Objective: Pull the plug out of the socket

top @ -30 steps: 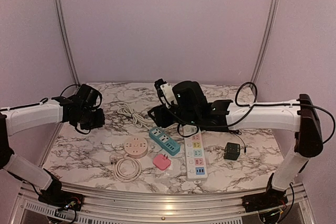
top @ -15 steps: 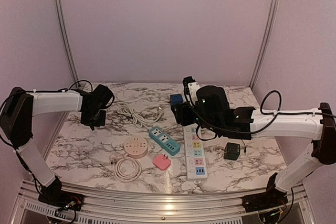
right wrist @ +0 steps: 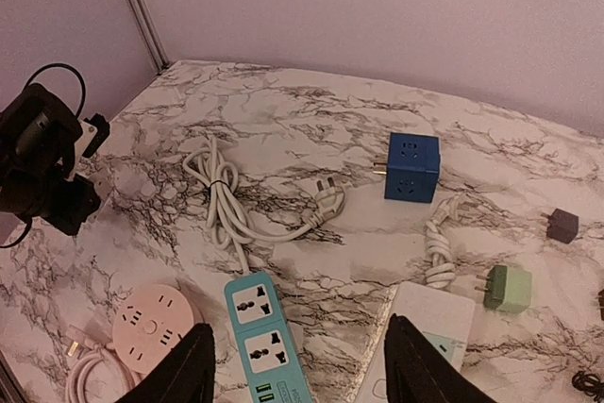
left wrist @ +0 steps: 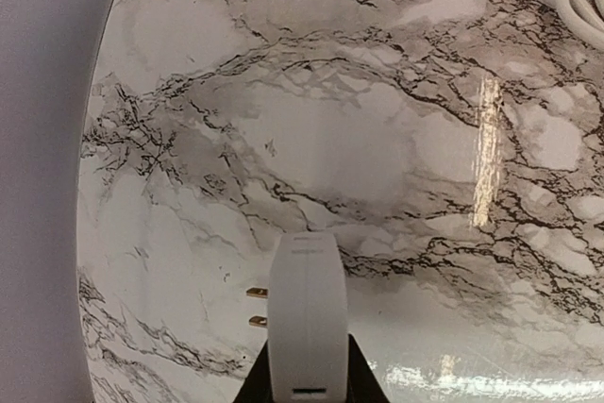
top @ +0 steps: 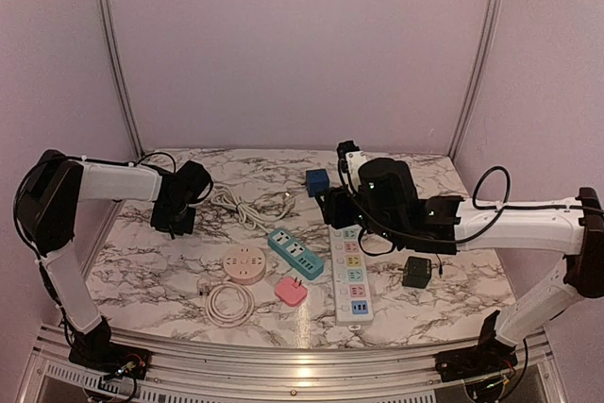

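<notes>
Marble-patterned tabletop (top: 142, 276) amid lilac walls (top: 302, 44); left tool (left wrist: 307, 386) tight around white plug (left wrist: 307, 309), right tool (right wrist: 297, 365) agape

table top (left wrist: 377, 139): marble-look, glossy, glare streak | plug (left wrist: 304, 318): smooth white plastic, kinda matt | prongs (left wrist: 256, 293): shiny brass-ish metal | cube socket (right wrist: 412, 166): blue plastic, satin | cable (right wrist: 215, 186): smooth white, rubbery-looking | wall (top: 302, 44): matt

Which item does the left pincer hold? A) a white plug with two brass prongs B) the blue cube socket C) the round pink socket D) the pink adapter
A: in the left wrist view the left pincer grips the white plug, its brass prongs bare.
</notes>
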Robot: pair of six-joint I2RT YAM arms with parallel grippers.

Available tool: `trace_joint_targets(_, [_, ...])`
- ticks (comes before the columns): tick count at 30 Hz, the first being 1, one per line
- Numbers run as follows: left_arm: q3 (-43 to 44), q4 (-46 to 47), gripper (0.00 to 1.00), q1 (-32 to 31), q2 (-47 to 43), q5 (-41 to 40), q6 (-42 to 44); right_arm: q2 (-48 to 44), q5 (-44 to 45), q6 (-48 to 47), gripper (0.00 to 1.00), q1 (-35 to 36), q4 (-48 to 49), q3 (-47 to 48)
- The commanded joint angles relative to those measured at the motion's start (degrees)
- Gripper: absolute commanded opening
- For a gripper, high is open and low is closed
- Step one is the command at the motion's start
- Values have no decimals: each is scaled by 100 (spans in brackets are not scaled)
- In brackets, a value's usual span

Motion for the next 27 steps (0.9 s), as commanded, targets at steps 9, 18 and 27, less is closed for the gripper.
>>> trace_joint_targets(9, [51, 103, 26, 21, 308, 242, 61, -153, 97, 112, 61, -51, -66, -76])
trace_joint_targets(18, [-17, 205, 39, 11, 231, 451, 80, -160, 100, 145, 61, -57, -135, -77])
trace_joint_targets(27, [81, 260, 54, -7, -57, 749, 135, -148, 230, 181, 62, -58, -276, -55])
